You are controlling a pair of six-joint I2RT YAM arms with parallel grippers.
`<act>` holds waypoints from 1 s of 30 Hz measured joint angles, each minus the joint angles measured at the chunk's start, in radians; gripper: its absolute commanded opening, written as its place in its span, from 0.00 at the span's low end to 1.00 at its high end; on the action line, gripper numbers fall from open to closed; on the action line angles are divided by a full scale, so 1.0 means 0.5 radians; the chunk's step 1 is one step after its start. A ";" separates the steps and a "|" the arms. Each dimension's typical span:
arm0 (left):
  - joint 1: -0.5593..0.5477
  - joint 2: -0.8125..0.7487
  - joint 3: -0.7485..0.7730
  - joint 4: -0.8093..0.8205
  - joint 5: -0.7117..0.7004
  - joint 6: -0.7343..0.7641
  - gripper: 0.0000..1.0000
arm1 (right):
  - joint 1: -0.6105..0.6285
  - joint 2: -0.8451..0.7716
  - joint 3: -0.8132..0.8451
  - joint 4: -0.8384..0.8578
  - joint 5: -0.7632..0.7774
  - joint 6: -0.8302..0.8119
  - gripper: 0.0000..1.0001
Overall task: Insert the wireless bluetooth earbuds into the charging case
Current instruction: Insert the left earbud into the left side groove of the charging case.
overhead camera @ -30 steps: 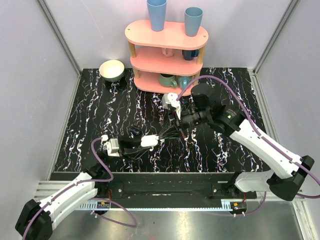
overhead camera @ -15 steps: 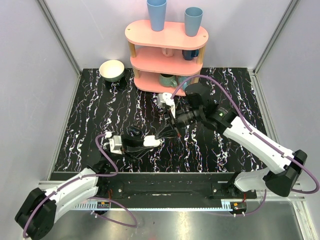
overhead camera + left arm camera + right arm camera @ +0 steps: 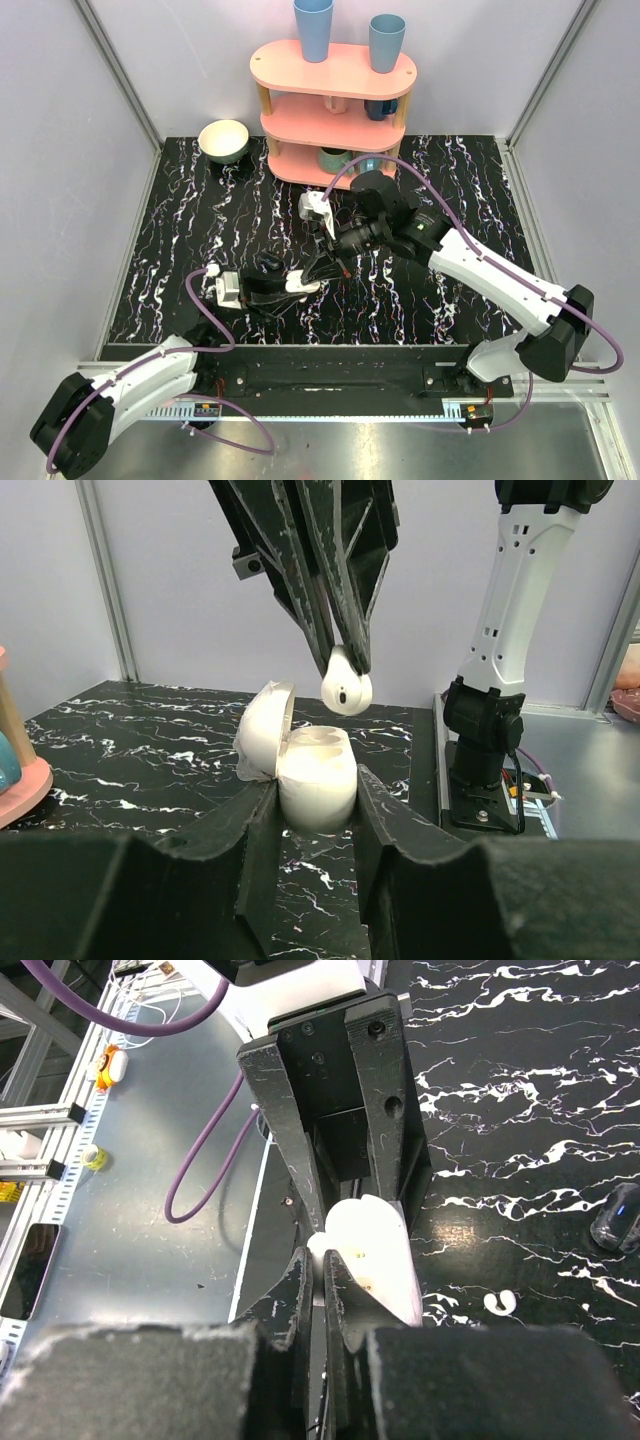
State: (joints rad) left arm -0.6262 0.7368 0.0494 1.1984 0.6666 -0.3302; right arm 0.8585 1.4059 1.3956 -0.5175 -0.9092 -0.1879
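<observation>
- White and glossy, the charging case (image 3: 318, 780) sits clamped between the two black fingers of the left gripper (image 3: 317, 805), one finger pressed against each side.
- The case's lid (image 3: 265, 725) stands open, tilted up and away from the body, so the hollow inside faces upward.
- The right gripper (image 3: 345, 668) hangs directly above the case, its slim fingers pinched together on one white earbud (image 3: 346, 688).
- That earbud hovers just above the case's open mouth without touching it. A small dark dot on it faces the left wrist camera.
- A small white curled piece (image 3: 497, 1303) lies on the tabletop just beside the case. Whether it is the second bud cannot be told.
- A dark glossy object (image 3: 615, 1215) rests on the tabletop near the case, further out than the white piece.
- The black, white-veined table (image 3: 430, 300) lies under the case.
- A pink three-tier shelf (image 3: 335, 70) stands well behind the case, with two blue cups (image 3: 312, 28) on its top tier.
- A pale bowl (image 3: 224, 140) sits far behind the case, to the left of the shelf.
</observation>
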 measured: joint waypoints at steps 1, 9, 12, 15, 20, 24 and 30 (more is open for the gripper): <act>-0.002 -0.002 0.000 0.004 0.000 -0.004 0.00 | 0.007 0.006 0.000 0.001 0.000 0.002 0.04; -0.003 -0.014 0.000 0.016 -0.001 -0.011 0.00 | 0.058 0.051 0.000 0.002 0.013 0.004 0.05; -0.003 -0.023 0.000 0.011 0.001 -0.015 0.00 | 0.076 0.061 0.003 0.003 0.019 0.003 0.05; -0.003 -0.031 -0.001 0.008 0.006 -0.020 0.00 | 0.090 0.072 0.014 0.002 0.026 0.002 0.05; -0.003 -0.067 -0.014 0.008 0.014 -0.021 0.00 | 0.119 0.111 0.079 -0.031 0.067 -0.014 0.05; -0.003 -0.117 -0.014 -0.005 0.017 -0.021 0.00 | 0.131 0.116 0.121 -0.066 0.074 -0.045 0.05; -0.003 -0.179 -0.014 -0.072 0.023 -0.017 0.00 | 0.134 0.116 0.146 -0.095 0.108 -0.076 0.05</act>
State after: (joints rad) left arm -0.6277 0.6472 0.0422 1.1625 0.6781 -0.3386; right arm 0.9257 1.4639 1.4689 -0.5648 -0.8555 -0.2260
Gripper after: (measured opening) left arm 0.340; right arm 0.084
